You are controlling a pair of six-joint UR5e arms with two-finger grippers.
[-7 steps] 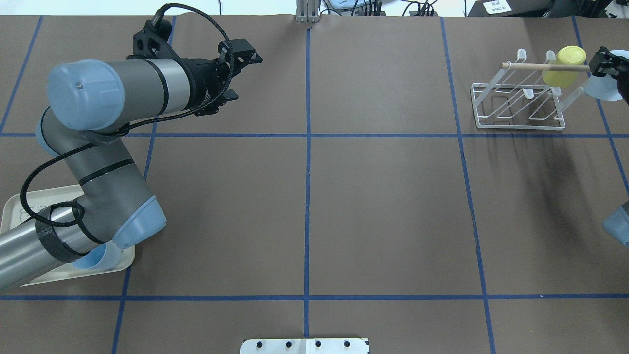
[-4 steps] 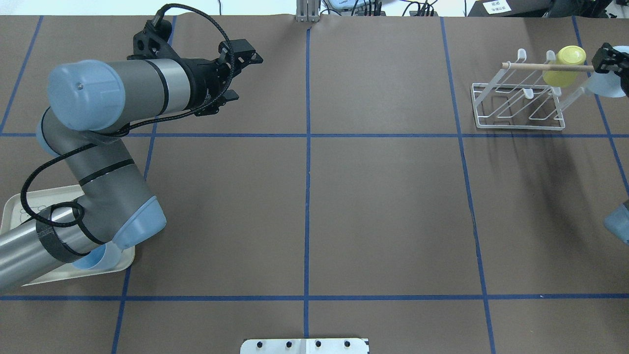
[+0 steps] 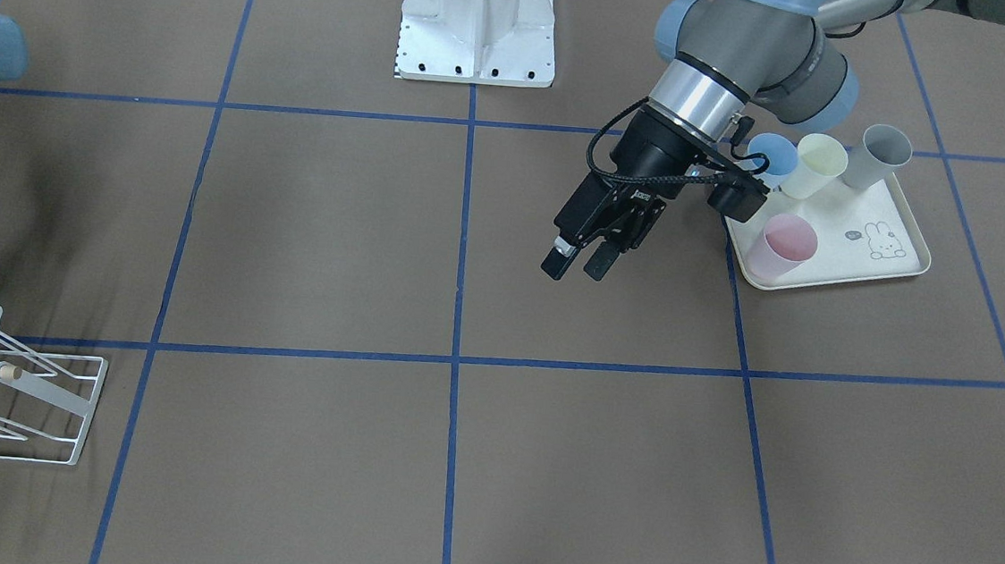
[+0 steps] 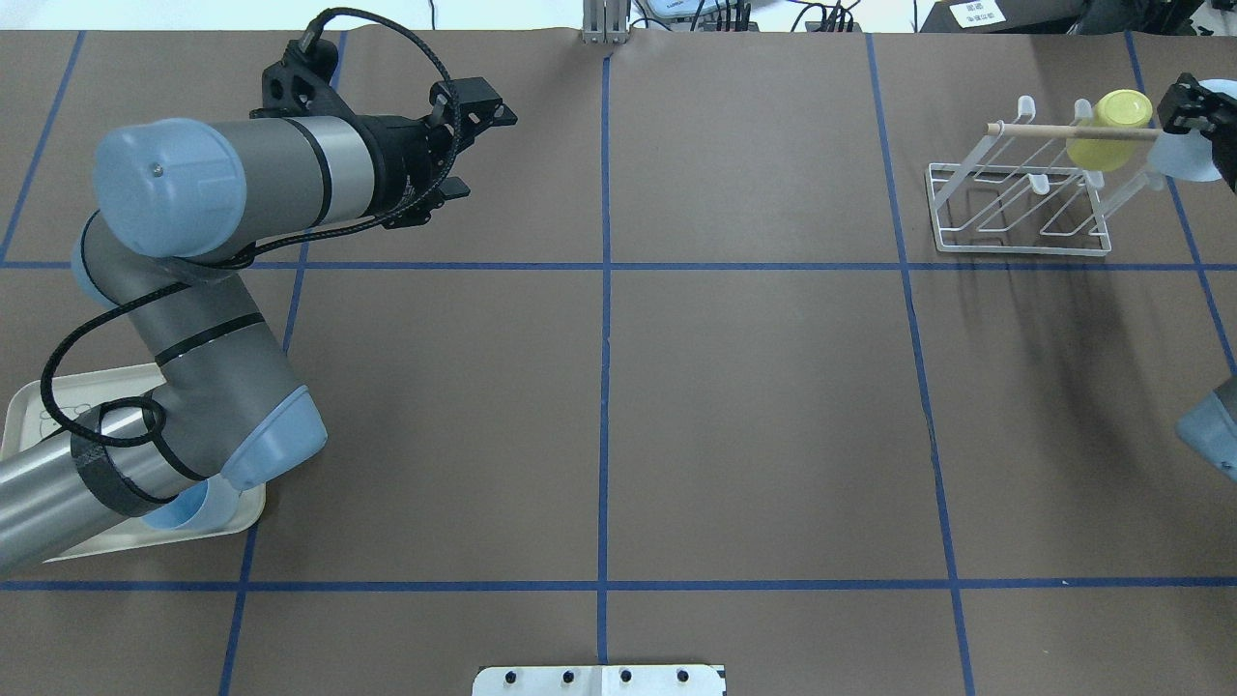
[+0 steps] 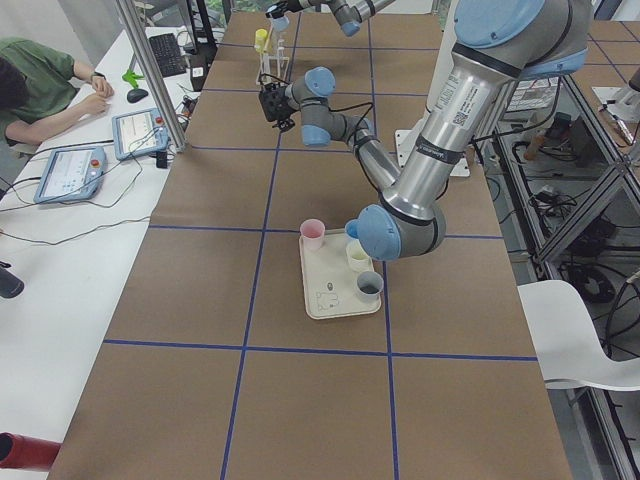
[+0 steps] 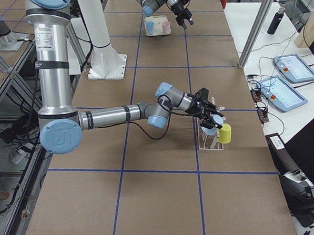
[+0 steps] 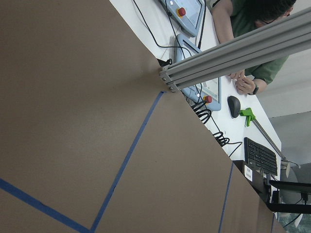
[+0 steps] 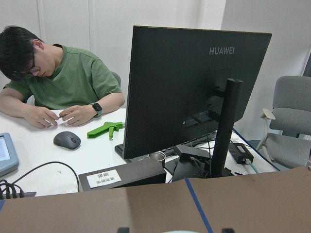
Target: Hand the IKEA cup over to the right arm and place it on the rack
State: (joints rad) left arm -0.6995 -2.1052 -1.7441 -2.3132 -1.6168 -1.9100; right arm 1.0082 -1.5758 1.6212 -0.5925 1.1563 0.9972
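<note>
Brown paper crossed by blue tape is covering the table (image 4: 754, 406). At its far right corner the right end effector (image 4: 1187, 114) is clamping its fingers on the pale blue IKEA cup (image 4: 1181, 162) and holding it off the table. Just beside that end effector, toward the table's middle, the white wire rack (image 4: 1015, 227) is standing, with a yellow cup (image 4: 1111, 130) hanging upturned on the prong nearest it. The left end effector (image 3: 575, 267) is hovering with its fingers apart and empty, and a cream tray (image 3: 825, 283) is lying near it.

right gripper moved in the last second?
Yes. In the overhead view, the right gripper, holding the blue cup, crept up-frame relative to the rack's dowel.
</note>
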